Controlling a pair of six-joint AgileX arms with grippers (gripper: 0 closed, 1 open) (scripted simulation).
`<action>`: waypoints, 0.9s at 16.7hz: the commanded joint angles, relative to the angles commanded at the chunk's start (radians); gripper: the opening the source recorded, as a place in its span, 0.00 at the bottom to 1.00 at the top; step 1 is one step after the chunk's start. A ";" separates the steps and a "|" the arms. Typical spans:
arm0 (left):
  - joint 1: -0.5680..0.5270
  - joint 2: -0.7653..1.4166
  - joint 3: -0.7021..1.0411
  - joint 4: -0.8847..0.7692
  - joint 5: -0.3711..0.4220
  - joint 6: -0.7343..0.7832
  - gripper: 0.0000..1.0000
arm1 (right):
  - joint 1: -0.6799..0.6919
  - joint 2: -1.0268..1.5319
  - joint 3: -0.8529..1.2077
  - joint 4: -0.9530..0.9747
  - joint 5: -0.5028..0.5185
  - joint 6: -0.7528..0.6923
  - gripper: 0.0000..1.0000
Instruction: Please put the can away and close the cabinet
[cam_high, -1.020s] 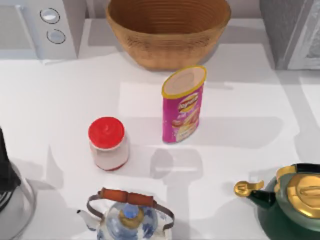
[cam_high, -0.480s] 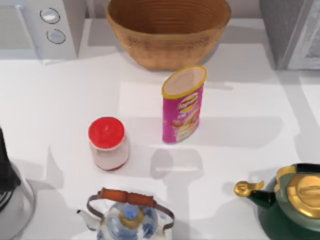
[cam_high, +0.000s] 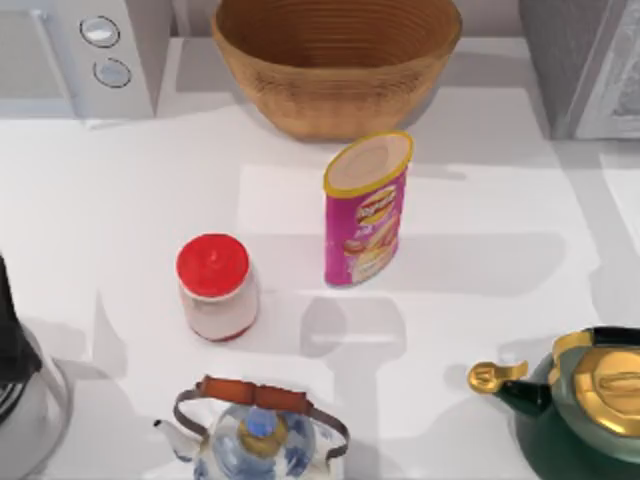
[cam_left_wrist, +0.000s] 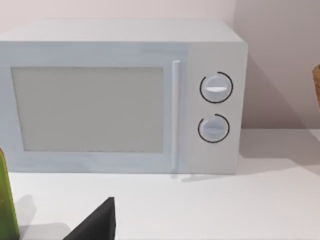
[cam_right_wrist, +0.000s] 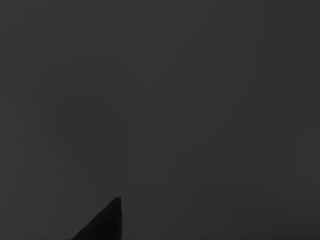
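Note:
The can (cam_high: 366, 208) is a tall pink chips tube with a yellow rim. It stands upright near the middle of the table, in front of the basket. The grey cabinet (cam_high: 585, 65) stands at the far right corner, cut off by the frame. My left arm (cam_high: 8, 335) is a dark shape at the table's left edge, well away from the can. A black part of my left gripper (cam_left_wrist: 97, 226) points toward the microwave (cam_left_wrist: 125, 97). The right wrist view is dark.
A wicker basket (cam_high: 335, 60) stands at the back centre and the microwave (cam_high: 85, 55) at the back left. A red-lidded jar (cam_high: 216, 287) is left of the can. A blue-and-white teapot (cam_high: 258, 430) and a green-and-gold kettle (cam_high: 580, 405) line the front edge.

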 joint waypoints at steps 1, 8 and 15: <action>0.000 0.000 0.000 0.000 0.000 0.000 1.00 | 0.000 0.000 0.000 0.000 0.000 0.000 1.00; 0.000 0.000 0.000 0.000 0.000 0.000 1.00 | -0.030 -0.205 -0.285 0.058 0.005 -0.012 1.00; 0.000 0.000 0.000 0.000 0.000 0.000 1.00 | -0.068 -0.750 -1.075 0.221 -0.015 -0.021 1.00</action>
